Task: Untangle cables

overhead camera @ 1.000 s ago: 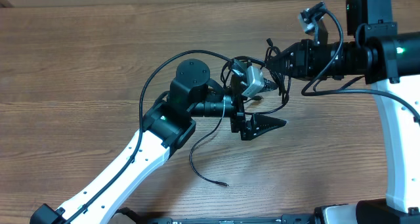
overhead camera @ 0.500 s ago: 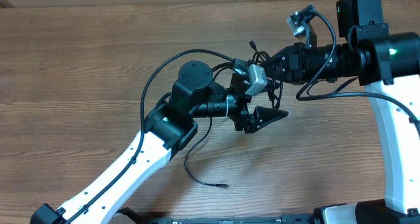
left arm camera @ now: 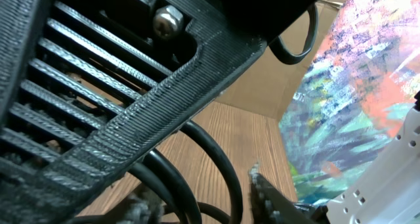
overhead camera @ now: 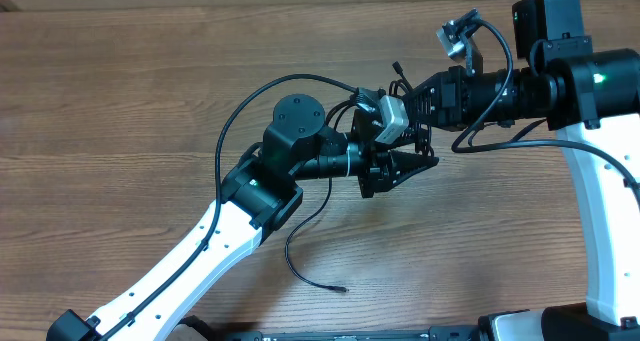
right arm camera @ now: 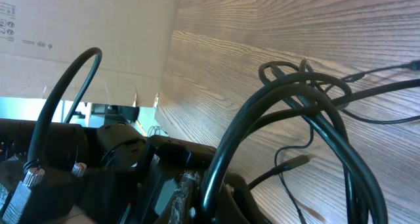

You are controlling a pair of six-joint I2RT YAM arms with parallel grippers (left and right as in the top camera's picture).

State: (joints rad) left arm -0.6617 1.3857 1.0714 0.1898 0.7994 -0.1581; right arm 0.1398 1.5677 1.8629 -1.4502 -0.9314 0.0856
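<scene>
Progress looks slight: the cables [right arm camera: 303, 79] hang knotted above the worktop [overhead camera: 120, 101] centre, apparently pinched by the closed right fingers [overhead camera: 420, 103], one loose tail [overhead camera: 291, 259] lying near-left, while the left fingers [overhead camera: 408, 167] look narrow, their grip impossible to tell.

Likely lab, wood table [overhead camera: 110, 101], cardboard box [right arm camera: 118, 27]

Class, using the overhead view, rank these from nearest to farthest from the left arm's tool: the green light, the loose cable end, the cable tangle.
1. cable tangle: just above the left tool, nearly touching it.
2. loose cable end: lower left of it, well apart.
3. green light: far right, upper side.
</scene>
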